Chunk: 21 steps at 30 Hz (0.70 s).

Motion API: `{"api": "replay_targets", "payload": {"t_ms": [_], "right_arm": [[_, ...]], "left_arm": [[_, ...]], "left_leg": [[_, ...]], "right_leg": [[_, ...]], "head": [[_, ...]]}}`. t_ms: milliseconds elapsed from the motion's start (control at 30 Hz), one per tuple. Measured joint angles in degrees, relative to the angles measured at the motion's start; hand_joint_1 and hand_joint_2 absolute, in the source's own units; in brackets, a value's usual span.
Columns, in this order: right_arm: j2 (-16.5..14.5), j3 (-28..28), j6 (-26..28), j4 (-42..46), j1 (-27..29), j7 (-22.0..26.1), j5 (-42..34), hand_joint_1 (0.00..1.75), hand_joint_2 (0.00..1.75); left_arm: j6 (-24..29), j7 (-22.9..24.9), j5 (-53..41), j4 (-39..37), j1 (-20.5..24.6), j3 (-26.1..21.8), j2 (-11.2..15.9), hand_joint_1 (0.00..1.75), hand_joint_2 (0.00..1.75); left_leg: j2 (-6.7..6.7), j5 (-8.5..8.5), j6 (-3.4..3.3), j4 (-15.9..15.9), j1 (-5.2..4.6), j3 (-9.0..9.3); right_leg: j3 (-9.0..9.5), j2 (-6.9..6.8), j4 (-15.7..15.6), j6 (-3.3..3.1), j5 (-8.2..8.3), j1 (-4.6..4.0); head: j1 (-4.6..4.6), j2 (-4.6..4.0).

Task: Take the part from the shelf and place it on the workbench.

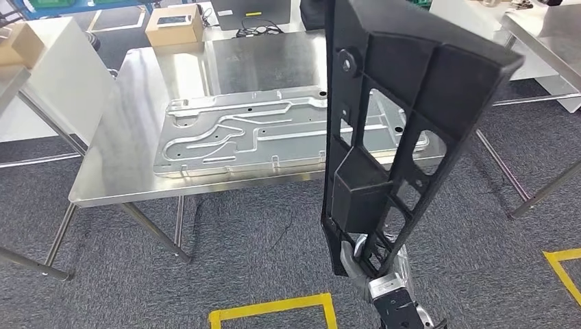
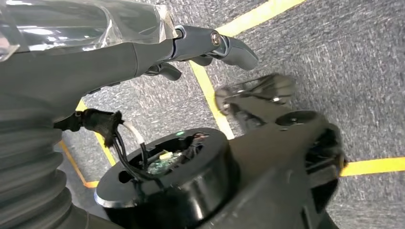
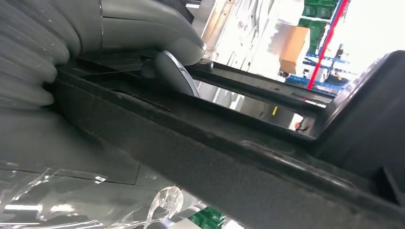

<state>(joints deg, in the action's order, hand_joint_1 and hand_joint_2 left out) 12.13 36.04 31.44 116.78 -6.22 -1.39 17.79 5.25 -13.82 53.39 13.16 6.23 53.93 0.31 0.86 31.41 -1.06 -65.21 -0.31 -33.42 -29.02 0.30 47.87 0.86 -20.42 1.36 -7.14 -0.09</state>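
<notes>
right robot hand (image 1: 356, 255): grips lower end of one black plastic frame part (image 1: 401, 116), held upright before tabletop (image 1: 123, 137) front edge | left robot hand (image 2: 210, 45): fingers apart, holding nothing | one stamped metal panel (image 1: 260, 130) on tabletop

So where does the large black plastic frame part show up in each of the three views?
Head view: black plastic frame part stands upright, right of centre, before the steel workbench.
Left wrist view: not in it.
Right wrist view: crosses the picture, gripped by the right robot hand.
Shared landmark: the part's open cut-outs.

Steel workbench (image 1: 116, 164) on grey carpet; stamped metal panel (image 1: 240, 133) flat on it.
</notes>
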Motion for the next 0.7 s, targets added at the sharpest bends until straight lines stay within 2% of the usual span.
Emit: {"api": "replay_targets", "payload": {"t_ms": [33, 100, 133, 167, 200, 233, 333, 500, 567, 700], "right_arm": [[-0.06, 0.08, -0.03, 0.0, -0.01, -0.07, 0.16, 1.75, 1.75], [-0.19, 0.22, -0.03, 0.0, -0.12, -0.11, 0.38, 1.75, 1.75], [-0.27, 0.32, -0.04, 0.0, -0.21, -0.13, 0.46, 1.75, 1.75], [-0.37, 0.44, -0.05, 0.0, -0.26, -0.14, 0.55, 1.75, 1.75], [-0.46, 0.56, -0.05, 0.0, -0.29, -0.15, 0.65, 1.75, 1.75], [-0.53, 0.69, -0.07, 0.0, -0.31, -0.16, 0.78, 1.75, 1.75], [-0.63, 1.08, -0.06, 0.0, -0.41, -0.15, 1.04, 1.75, 1.75], [-0.94, 1.54, -0.04, 0.0, -0.62, -0.02, 1.33, 1.75, 1.75], [-1.03, 1.65, -0.03, 0.0, -0.65, 0.01, 1.4, 1.75, 1.75], [-1.16, 1.96, -0.03, 0.0, -0.67, 0.02, 1.43, 1.75, 1.75]], "left_arm": [[-0.02, 0.04, 0.07, 0.0, -0.05, -0.14, 0.01, 0.0, 1.75], [-0.07, 0.05, 0.13, -0.01, -0.03, -0.37, 0.09, 0.0, 1.75], [-0.09, 0.07, 0.18, -0.02, 0.02, -0.44, 0.15, 0.0, 1.75], [-0.11, 0.09, 0.22, -0.03, 0.03, -0.5, 0.23, 0.0, 1.75], [-0.13, 0.14, 0.28, -0.04, 0.01, -0.55, 0.29, 0.0, 1.75], [-0.15, 0.2, 0.37, -0.04, 0.0, -0.6, 0.31, 0.0, 1.75], [-0.17, 0.29, 0.63, -0.04, -0.03, -0.68, 0.4, 0.0, 1.75], [-0.2, 0.3, 1.08, -0.04, 0.03, -0.73, 0.52, 0.0, 1.75], [-0.22, 0.3, 1.1, -0.04, 0.04, -0.73, 0.52, 0.0, 1.75], [-0.22, 0.3, 1.1, -0.04, 0.05, -0.75, 0.63, 0.0, 1.75]], "left_leg": [[-0.01, -2.62, -0.11, 3.43, 0.05, 0.78], [-0.03, -8.74, -0.8, 12.79, -0.18, 3.37], [-0.05, -10.66, -1.24, 16.17, -0.44, 4.23], [-0.05, -11.72, -1.64, 18.02, -0.7, 4.59], [-0.03, -12.06, -1.85, 18.65, -0.81, 4.7], [0.0, -12.23, -1.61, 18.62, -0.81, 4.79], [0.11, -12.57, -0.94, 18.65, -0.68, 4.74], [0.08, -12.29, -1.47, 18.65, -0.89, 4.7], [0.05, -12.24, -1.56, 18.65, -0.92, 4.67], [0.01, -12.28, -1.71, 18.72, -0.98, 4.61]], "right_leg": [[0.55, 0.03, -0.01, 0.11, -0.36, 0.01], [1.47, 0.07, -0.09, 0.4, -0.98, 0.03], [1.7, 0.14, -0.13, 0.6, -1.21, 0.03], [1.8, 0.2, -0.18, 0.87, -1.42, 0.06], [1.81, 0.28, -0.11, 1.1, -1.65, -0.01], [1.72, 0.33, 0.0, 0.88, -1.74, -0.09], [1.44, 0.2, 0.29, -0.47, -1.64, -0.34], [1.73, 0.0, -0.54, -0.57, -1.63, -0.32], [1.81, 0.0, -0.82, -0.38, -1.63, -0.29], [1.84, 0.0, -1.19, 1.32, -1.54, -0.14]], "head": [[-0.02, 0.0], [-0.04, -0.01], [-0.04, -0.01], [-0.04, -0.01], [-0.04, -0.01], [-0.05, -0.01], [-0.02, -0.01], [-0.03, 0.0], [-0.04, 0.0], [-0.1, 0.0]]}}
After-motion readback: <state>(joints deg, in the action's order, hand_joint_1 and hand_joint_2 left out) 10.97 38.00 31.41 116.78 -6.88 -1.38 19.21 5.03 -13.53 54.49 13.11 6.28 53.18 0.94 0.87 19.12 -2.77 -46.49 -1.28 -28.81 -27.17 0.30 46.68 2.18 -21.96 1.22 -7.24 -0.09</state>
